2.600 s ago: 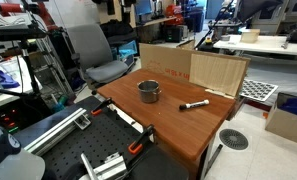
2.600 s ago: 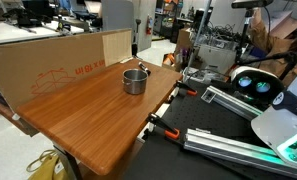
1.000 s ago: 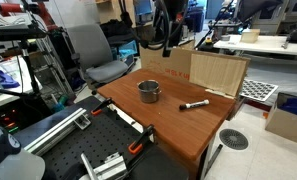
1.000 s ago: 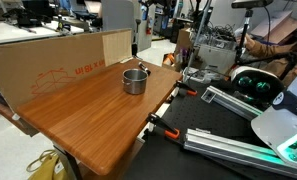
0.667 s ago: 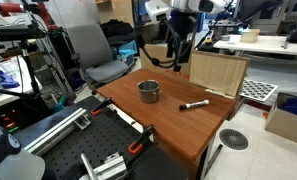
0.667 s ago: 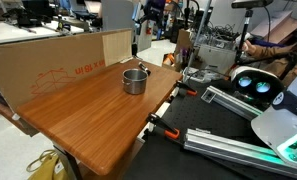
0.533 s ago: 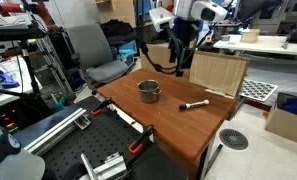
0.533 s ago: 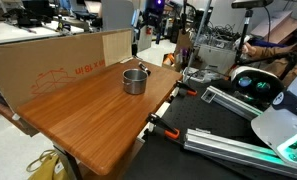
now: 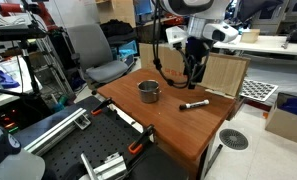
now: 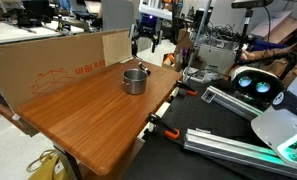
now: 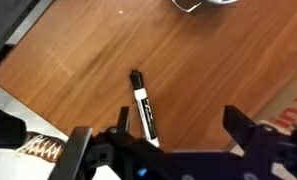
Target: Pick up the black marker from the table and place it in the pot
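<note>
The black marker lies flat on the reddish-brown table, to the right of the pot. In the wrist view the marker has a black cap and a whitish barrel and lies just ahead of the left finger. The grey pot stands near the table's middle; it also shows in an exterior view, and only its rim shows in the wrist view. My gripper hangs open and empty above the marker, well off the table. It also shows in an exterior view and in the wrist view.
Cardboard sheets stand along the table's far edge and show in an exterior view too. An office chair stands behind the table. Clamps and rails sit at the table's near edge.
My arm has swung in and down over the table, to a spot above the marker. The marker and pot have not moved.
</note>
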Tool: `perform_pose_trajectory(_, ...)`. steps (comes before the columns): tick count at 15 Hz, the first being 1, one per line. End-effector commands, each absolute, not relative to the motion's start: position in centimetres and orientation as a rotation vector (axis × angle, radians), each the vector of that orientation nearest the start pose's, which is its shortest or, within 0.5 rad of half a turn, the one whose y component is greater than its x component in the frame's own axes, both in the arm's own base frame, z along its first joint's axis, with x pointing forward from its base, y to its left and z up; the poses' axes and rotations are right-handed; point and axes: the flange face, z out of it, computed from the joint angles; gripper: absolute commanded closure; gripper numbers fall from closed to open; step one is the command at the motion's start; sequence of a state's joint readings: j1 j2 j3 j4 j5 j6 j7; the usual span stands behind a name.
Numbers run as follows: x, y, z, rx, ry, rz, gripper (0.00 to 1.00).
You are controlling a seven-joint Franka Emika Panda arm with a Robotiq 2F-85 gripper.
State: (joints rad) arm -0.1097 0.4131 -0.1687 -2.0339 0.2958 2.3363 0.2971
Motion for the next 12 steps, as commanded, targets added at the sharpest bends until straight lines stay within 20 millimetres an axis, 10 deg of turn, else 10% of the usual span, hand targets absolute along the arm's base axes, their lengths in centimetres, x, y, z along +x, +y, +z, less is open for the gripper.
perform_pose_trajectory(1, 58.5, -16.1, 21.5, -2.804, 1.199, 0.169, 0.0)
perform_pose_trajectory(12, 61.2, -17.2, 15.3, -2.862, 1.326, 0.206, 0.0)
